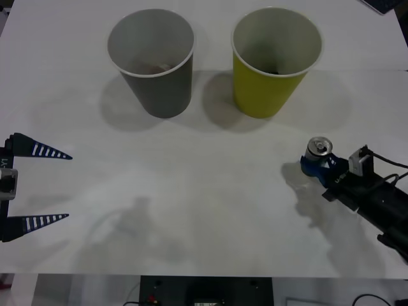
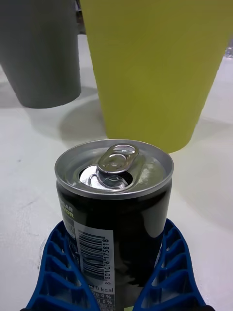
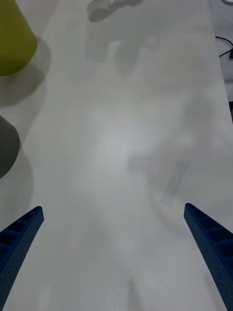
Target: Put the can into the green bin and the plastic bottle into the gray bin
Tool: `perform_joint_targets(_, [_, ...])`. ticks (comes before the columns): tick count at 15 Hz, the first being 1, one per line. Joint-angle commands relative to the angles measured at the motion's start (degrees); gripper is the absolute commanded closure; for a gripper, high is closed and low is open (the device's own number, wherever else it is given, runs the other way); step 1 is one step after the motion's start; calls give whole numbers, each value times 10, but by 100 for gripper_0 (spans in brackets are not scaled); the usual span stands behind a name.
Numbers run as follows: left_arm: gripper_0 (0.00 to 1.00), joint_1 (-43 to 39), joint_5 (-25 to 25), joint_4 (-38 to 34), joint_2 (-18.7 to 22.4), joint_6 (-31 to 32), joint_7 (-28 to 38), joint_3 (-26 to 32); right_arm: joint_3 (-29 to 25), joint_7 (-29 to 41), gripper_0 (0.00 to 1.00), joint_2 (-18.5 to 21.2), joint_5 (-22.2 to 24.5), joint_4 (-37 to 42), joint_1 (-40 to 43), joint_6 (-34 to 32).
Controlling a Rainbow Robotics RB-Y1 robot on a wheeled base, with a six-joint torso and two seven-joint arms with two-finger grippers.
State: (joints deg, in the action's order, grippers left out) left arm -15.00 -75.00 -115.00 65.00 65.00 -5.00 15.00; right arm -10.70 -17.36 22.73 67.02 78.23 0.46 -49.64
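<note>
Robotics lab or test bench, by look of it. Plain white tabletop [image 1: 191, 210], bare apart from staged props: gray bin [image 1: 153, 60] and green bin [image 1: 275, 60], both paper cups, side by side near far edge. Black equipment unit with small red connectors [image 1: 205, 292] just below near edge, loose black cables [image 1: 373, 298] below near right corner. More cable [image 3: 224, 44] past tabletop edge in left wrist view. Dark object [image 1: 386, 5] at far right corner, cannot tell what. No household furnishings in sight.
</note>
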Motion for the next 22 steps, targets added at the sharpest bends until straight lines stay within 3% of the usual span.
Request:
perform_joint_targets(1, [0, 0, 0, 0, 0, 0, 0, 0, -20, 97, 100, 11, 112, 104, 40, -1])
perform_joint_targets(5, [0, 0, 0, 0, 0, 0, 0, 0, -25, 269, 100, 44, 236, 221, 79, -14])
perform_joint_targets(10, [0, 0, 0, 0, 0, 0, 0, 0, -44, 456, 100, 94, 309, 301, 81, -94])
perform_joint_targets(13, [0, 0, 0, 0, 0, 0, 0, 0, -44, 585, 100, 133, 348, 355, 81, -109])
perform_joint_targets(22, [0, 0, 0, 0, 0, 0, 0, 0, -44, 886, 100, 294, 361, 433, 16, -195])
